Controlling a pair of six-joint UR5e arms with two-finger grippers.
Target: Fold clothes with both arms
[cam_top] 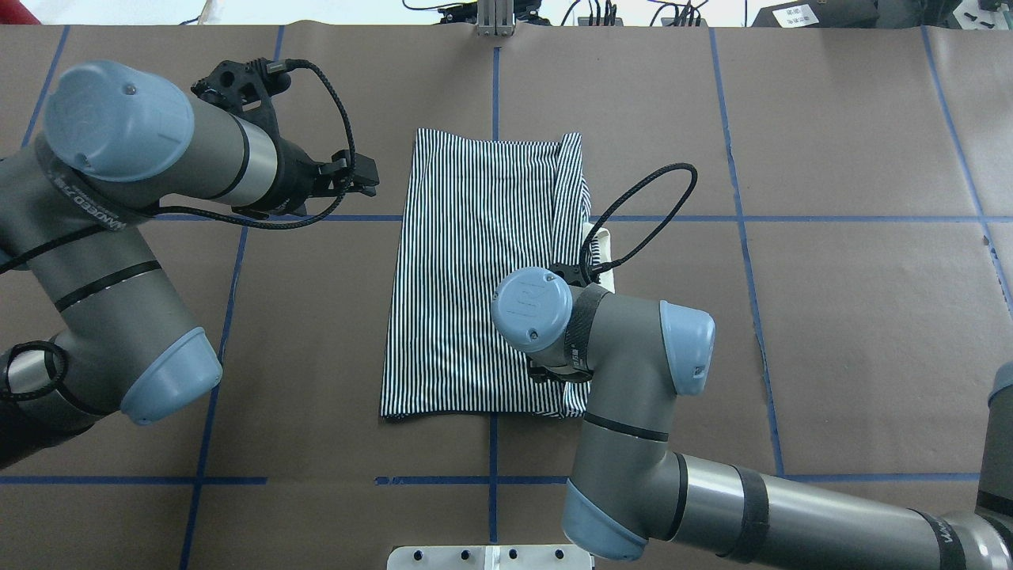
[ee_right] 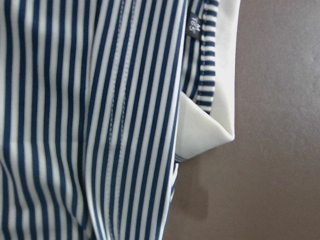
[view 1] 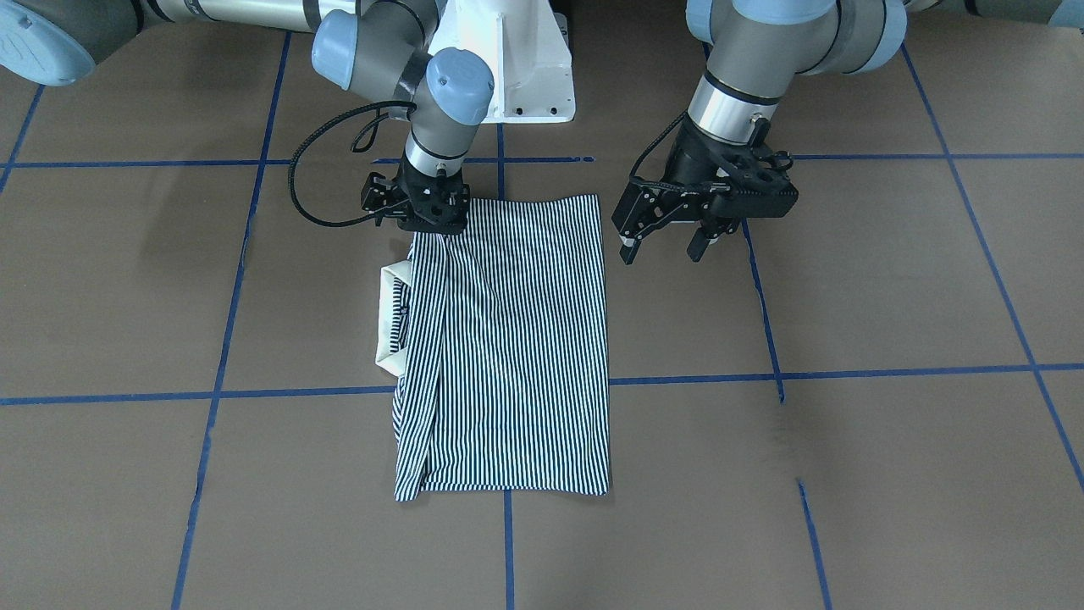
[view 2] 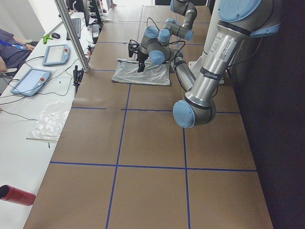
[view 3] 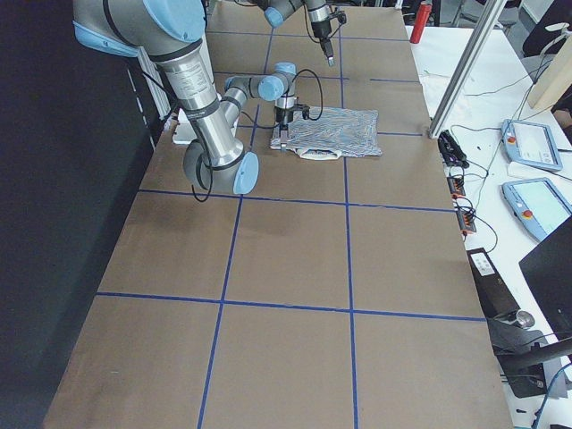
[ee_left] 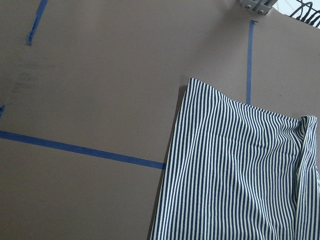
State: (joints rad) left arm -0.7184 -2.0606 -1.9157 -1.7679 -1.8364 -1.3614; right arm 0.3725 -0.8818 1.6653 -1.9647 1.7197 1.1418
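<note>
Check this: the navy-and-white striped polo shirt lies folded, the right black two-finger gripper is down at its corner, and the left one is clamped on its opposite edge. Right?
No. The black two-finger left gripper is not clamped on the navy-and-white striped polo shirt; it hangs open beside that edge, clear of the cloth, as the exterior front-facing view shows. The rest stands.
</note>
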